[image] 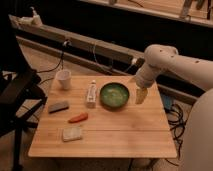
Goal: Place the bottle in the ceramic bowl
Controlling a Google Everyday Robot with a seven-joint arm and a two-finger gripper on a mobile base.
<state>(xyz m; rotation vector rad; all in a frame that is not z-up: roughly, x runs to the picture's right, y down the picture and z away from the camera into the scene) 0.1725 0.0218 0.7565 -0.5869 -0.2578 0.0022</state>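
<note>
The bottle (91, 93) is a slim white tube lying on the wooden table (120, 132), just left of the ceramic bowl (114, 95). The bowl is round, glossy green with a paler mottled inside, and it holds nothing. My gripper (141, 95) hangs from the white arm just right of the bowl, well above the table, with nothing seen in it. The bowl lies between the gripper and the bottle.
A white cup (64, 78) stands at the table's back left. A dark grey block (58, 106), an orange carrot-like piece (78, 118) and a pale sponge (72, 133) lie at the front left. A black chair (17, 95) stands left; cables run behind.
</note>
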